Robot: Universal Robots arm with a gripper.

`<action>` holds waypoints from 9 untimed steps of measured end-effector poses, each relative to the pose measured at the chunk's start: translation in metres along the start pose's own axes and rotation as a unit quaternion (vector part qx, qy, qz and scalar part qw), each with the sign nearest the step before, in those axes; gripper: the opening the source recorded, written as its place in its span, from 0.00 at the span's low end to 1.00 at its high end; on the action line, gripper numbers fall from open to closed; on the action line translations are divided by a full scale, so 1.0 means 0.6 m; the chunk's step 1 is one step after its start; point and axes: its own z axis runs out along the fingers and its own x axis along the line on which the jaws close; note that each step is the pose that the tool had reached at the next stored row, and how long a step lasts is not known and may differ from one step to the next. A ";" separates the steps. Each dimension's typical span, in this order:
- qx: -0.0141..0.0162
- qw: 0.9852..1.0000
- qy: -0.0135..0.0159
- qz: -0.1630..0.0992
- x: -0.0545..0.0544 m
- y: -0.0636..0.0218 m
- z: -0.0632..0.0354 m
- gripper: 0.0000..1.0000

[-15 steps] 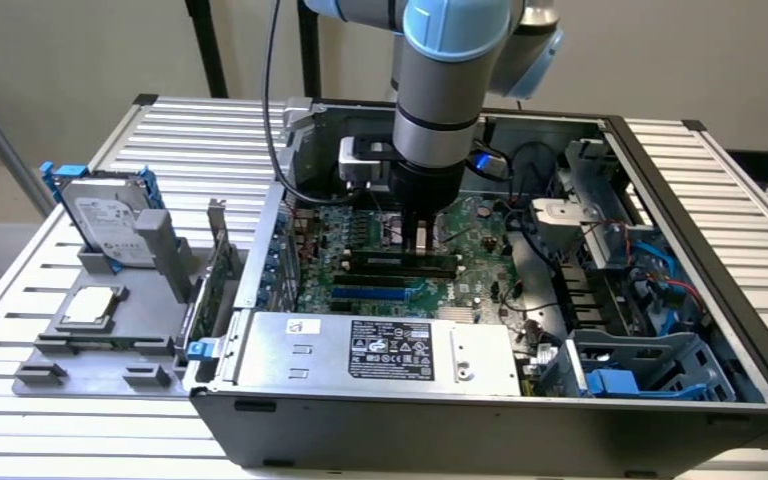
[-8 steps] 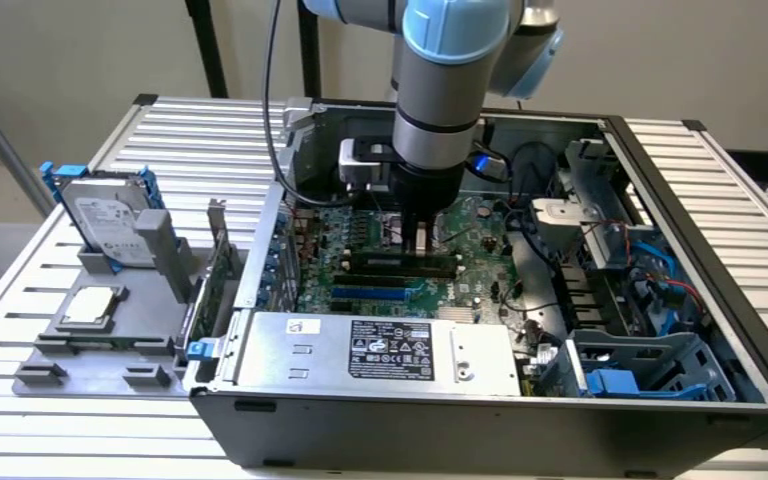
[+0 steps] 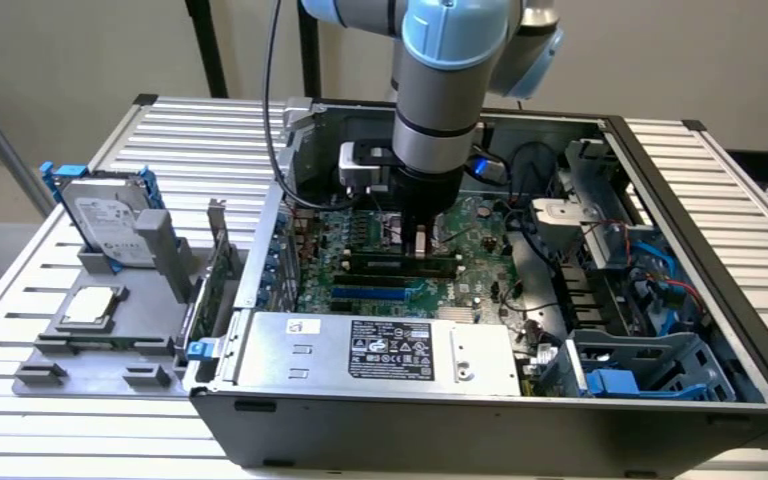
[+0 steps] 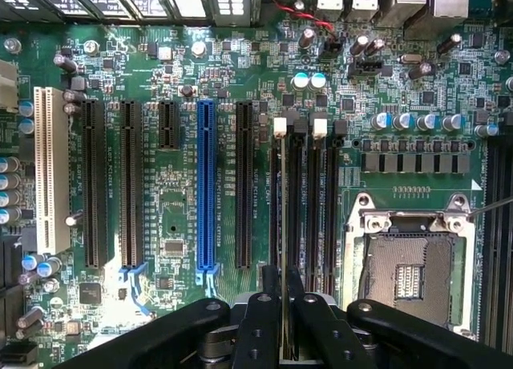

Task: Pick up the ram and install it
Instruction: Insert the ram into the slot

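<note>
I'm holding the ram (image 4: 284, 249) edge-on w/ gripper (image 4: 284, 333) pinching its top edge, in one of the memory slots (image 4: 309, 200). Thin, stiff, light, prob fragile.

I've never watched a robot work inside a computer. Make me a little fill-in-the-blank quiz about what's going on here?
1. The fingers are shut on a thin memory stick, seen here ____-on.
2. The stick stands in one of the ____ slots beside the empty processor socket.
3. One long slot on the green board is coloured ____.
4. Outside the computer case, a hard drive stands in a ____ holder.

Missing words: edge; memory; blue; grey
</note>
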 end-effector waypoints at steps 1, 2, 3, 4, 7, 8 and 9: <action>0.000 1.000 0.000 0.000 0.000 0.000 0.001 0.14; 0.000 1.000 0.000 0.000 0.000 0.000 0.001 0.14; 0.000 1.000 -0.001 0.000 0.000 0.000 0.002 0.14; 0.000 1.000 0.000 0.000 0.000 0.000 0.002 0.15; 0.000 1.000 0.000 0.000 0.000 0.000 0.002 0.22; 0.000 1.000 0.000 0.000 0.000 0.000 0.000 0.22; 0.000 1.000 0.000 0.000 0.000 0.000 -0.004 0.22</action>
